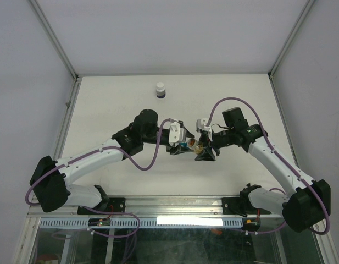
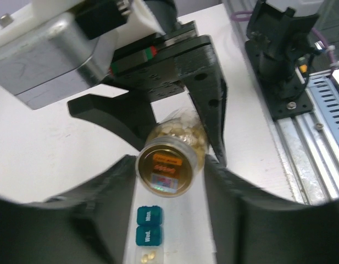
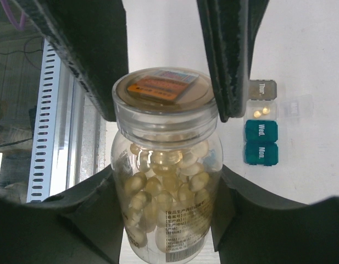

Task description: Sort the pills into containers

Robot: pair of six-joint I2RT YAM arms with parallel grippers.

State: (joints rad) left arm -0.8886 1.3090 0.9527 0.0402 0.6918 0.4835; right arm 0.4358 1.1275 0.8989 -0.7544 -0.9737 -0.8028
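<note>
Right pincer (image 3: pixel 166 181) clamping vial (image 3: pixel 164 225), left pincer (image 2: pixel 168 165) around cap (image 3: pixel 165 91), grip unclear, teal containers (image 3: pixel 261 143) plain from wrist views

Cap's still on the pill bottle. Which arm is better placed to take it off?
Left. The left gripper has a finger on either side of the cap, while the right gripper is shut on the bottle by its body and can steady it. Whether the left is clamped on the cap, I cannot tell.
</note>
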